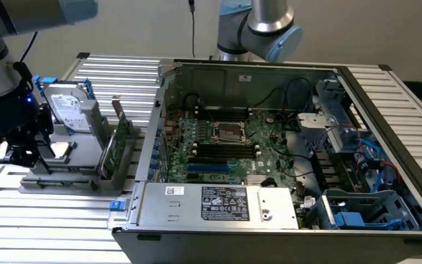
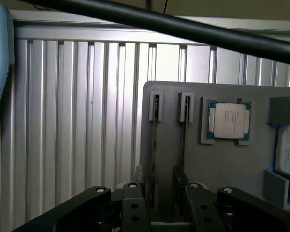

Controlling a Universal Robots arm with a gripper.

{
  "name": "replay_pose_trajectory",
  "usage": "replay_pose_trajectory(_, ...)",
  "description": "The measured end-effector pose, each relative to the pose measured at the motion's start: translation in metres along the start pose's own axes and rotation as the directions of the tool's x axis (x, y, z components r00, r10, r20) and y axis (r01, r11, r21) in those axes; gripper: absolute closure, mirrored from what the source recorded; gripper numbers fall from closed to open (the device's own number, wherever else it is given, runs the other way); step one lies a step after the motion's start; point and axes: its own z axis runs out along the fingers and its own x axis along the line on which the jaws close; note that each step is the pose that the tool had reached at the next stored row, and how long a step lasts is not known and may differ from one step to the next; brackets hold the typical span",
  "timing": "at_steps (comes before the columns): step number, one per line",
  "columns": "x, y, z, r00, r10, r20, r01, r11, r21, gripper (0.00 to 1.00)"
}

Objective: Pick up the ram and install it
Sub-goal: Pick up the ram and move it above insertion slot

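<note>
Gripper (image 2: 164,198) partly open and empty above the holder (image 2: 232,174).
The ram (image 2: 154,145) stands on edge in a slot just beyond its fingertips. It is judged light, stiff and fragile, best pinched across the flat faces near mid-length.

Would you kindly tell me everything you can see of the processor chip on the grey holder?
The processor chip is a square package with a silver metal lid bearing faint printed text, edged by a green board. It lies flat, lid toward the wrist camera, seated in a shallow frame on the grey holder, beside two slotted clips. Only the holder touches it; the gripper is apart from it.
</note>
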Motion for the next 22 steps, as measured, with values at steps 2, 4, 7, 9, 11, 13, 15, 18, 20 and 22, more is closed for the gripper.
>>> replay_pose_trajectory(2,0.001,-0.0002,0.0037,1.0,-0.002,0.0,0.002,1.0,0.0001,0.64)
replay_pose_trajectory(4,0.002,-0.0003,0.0071,1.0,-0.004,0.0001,0.004,1.0,-0.0001,0.64)
replay_pose_trajectory(7,0.007,-0.0004,0.0127,1.0,-0.005,0.0039,0.005,1.0,0.0003,0.64)
replay_pose_trajectory(9,0.011,-0.0004,0.0165,1.0,-0.005,0.0073,0.005,1.0,0.0007,0.64)
replay_pose_trajectory(11,0.013,-0.0005,0.0199,0.9999,-0.006,0.0117,0.006,1.0,0.0015,0.64)
replay_pose_trajectory(13,0.013,-0.0006,0.0232,0.9999,-0.006,0.0162,0.006,1.0,0.0031,0.64)
replay_pose_trajectory(15,0.013,-0.0008,0.0268,0.9998,-0.006,0.0204,0.006,1.0,0.0052,0.64)
replay_pose_trajectory(18,0.013,-0.0008,0.0316,0.9996,-0.007,0.0257,0.006,0.9999,0.0084,0.64)
replay_pose_trajectory(20,0.013,0.0,0.0346,0.9995,-0.007,0.0296,0.006,0.9999,0.0123,0.64)
replay_pose_trajectory(22,0.013,0.0013,0.0375,0.9994,-0.007,0.0343,0.007,0.9999,0.0159,0.64)
